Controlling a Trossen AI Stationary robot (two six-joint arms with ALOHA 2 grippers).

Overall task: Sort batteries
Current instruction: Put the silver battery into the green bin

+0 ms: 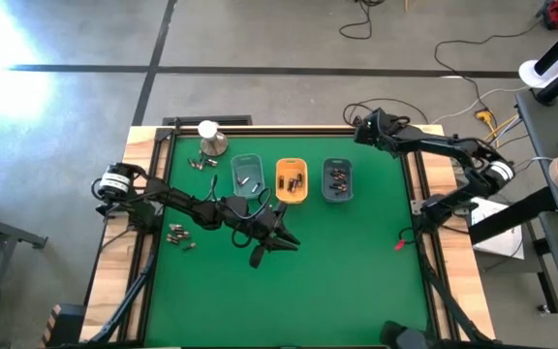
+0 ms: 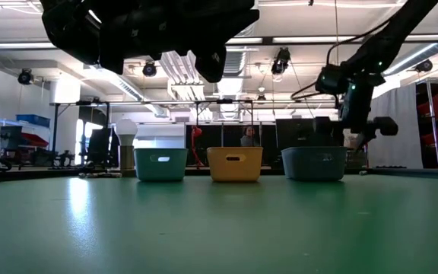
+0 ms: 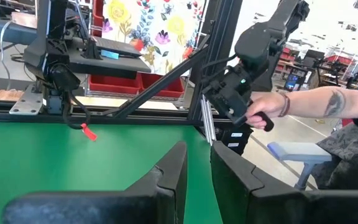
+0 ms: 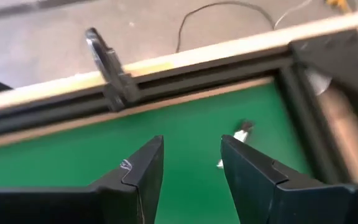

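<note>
Left gripper (image 1: 277, 236) hangs over mid-mat, just in front of the trays; fingers (image 3: 173, 177) stand a narrow gap apart, nothing between them. Right gripper (image 1: 361, 127) sits at the far right corner of the mat (image 1: 356, 271), near the wooden frame (image 4: 185, 59); its fingers (image 4: 143, 168) are apart and empty.

Batteries: loose clusters on the mat at far left (image 1: 200, 164) and near left (image 1: 179, 234), well apart from each other. More lie inside the green tray (image 1: 247, 174), orange tray (image 1: 292, 180) and grey-blue tray (image 1: 338, 180), which stand in a row.

Metal dome (image 1: 211, 142) with white ball stands just behind the far cluster. Red tag (image 1: 401, 244) at the mat's right edge. Left wrist view shows a person's hand (image 3: 260, 112) on a handle beyond the table.
</note>
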